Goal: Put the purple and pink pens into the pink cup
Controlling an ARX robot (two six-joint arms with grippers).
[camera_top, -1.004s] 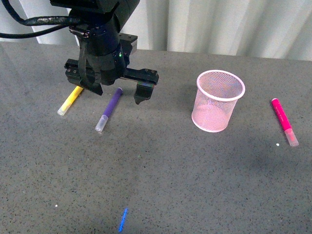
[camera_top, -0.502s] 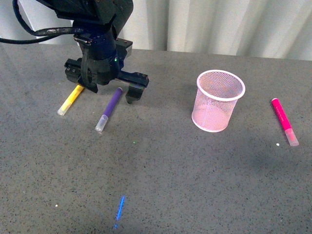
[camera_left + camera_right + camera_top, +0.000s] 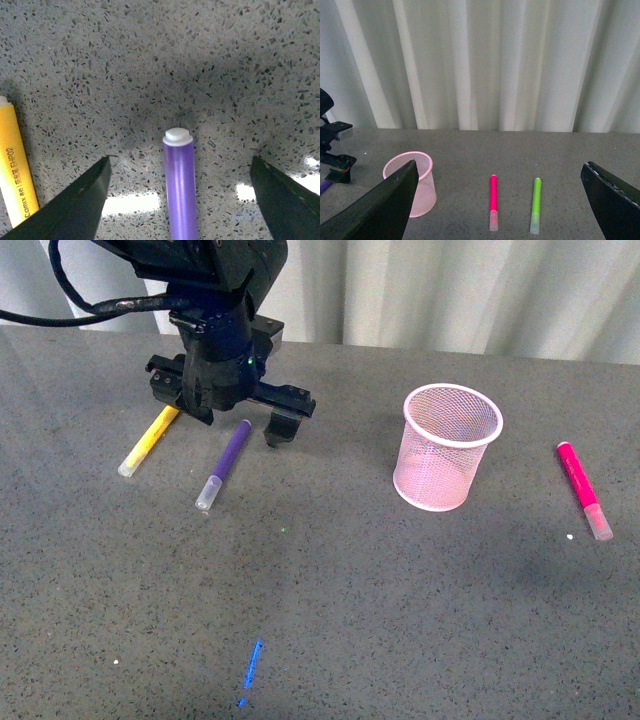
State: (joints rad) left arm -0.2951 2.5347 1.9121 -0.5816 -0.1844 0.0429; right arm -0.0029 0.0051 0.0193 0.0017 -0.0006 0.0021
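Front view: pink cup (image 3: 432, 472) stands upright on the worktop (image 3: 400, 590), right of centre, mouth open to the top; through the mesh only its own pink base and rim show. Both task pens lie outside it. Purple pen (image 3: 226, 462) lies flat well left of the cup, clear cap toward the robot, barrel end pointing away. Pink pen (image 3: 582, 489) lies flat right of the cup and apart from it, clear cap also on the near end. Left hand (image 3: 240, 425) hangs low over the far end of the purple pen, fingers spread wide; left wrist view shows the white end plug between the two dark fingers with bare worktop on either side, no contact. Yellow marker (image 3: 148, 440) lies just left of that hand, outside its fingers. Right hand (image 3: 500, 164) shows only in the right wrist view, fingers far apart, gripping nothing, looking at the cup, the pink pen and a green marker (image 3: 535, 205) beside it. Worktop is grey speckled stone; a short blue streak (image 3: 252, 670) marks its near edge. A pale pleated curtain (image 3: 480, 290) closes the back.
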